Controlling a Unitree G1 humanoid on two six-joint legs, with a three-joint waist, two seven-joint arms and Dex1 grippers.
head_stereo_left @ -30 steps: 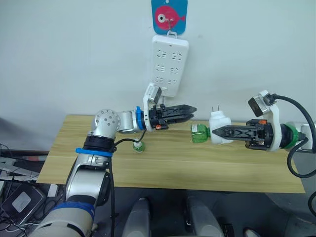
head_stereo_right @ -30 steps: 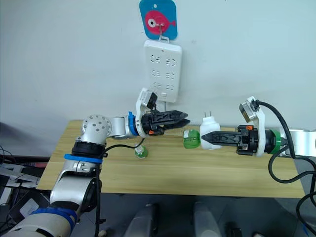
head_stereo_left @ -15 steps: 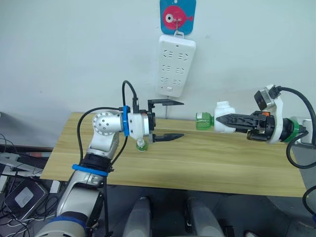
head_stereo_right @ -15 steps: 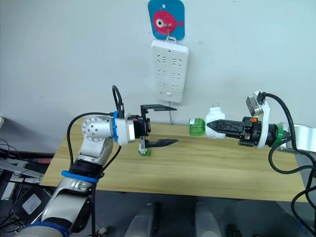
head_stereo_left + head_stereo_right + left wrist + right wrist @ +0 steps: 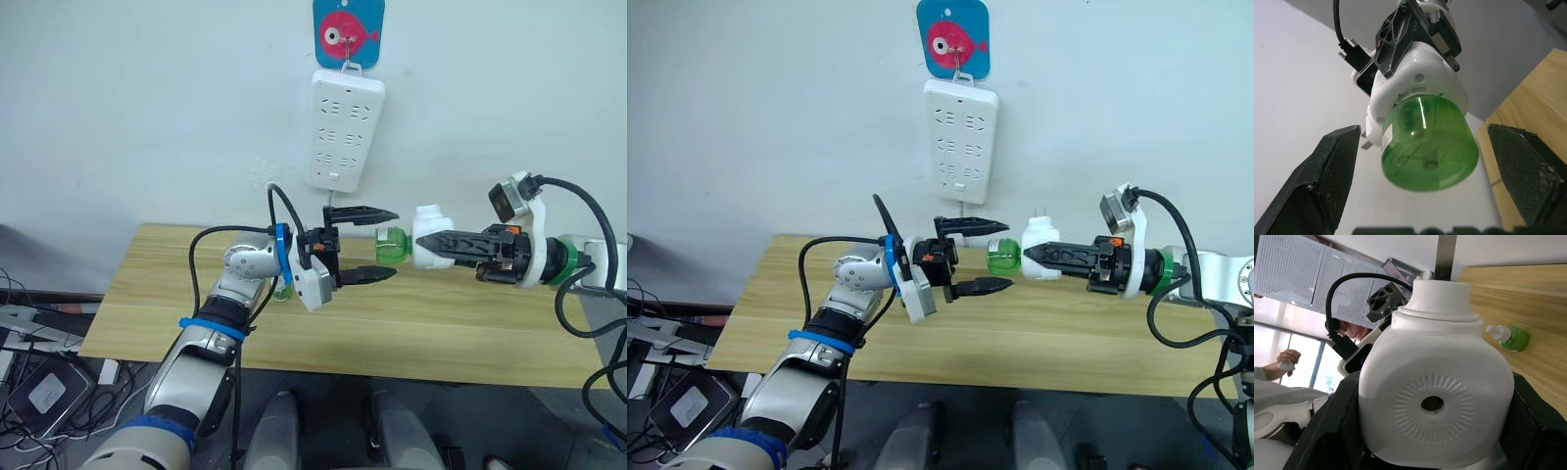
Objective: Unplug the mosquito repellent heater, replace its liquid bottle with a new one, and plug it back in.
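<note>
Jaws: left gripper (image 5: 375,243) spread wide around green bottle (image 5: 393,244); right gripper (image 5: 431,243) clamped on heater (image 5: 428,249).

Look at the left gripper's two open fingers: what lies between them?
The green bottle, screwed into the heater held by the right gripper, sits between the left gripper's fingers without touching them, seen in the left wrist view.
</note>
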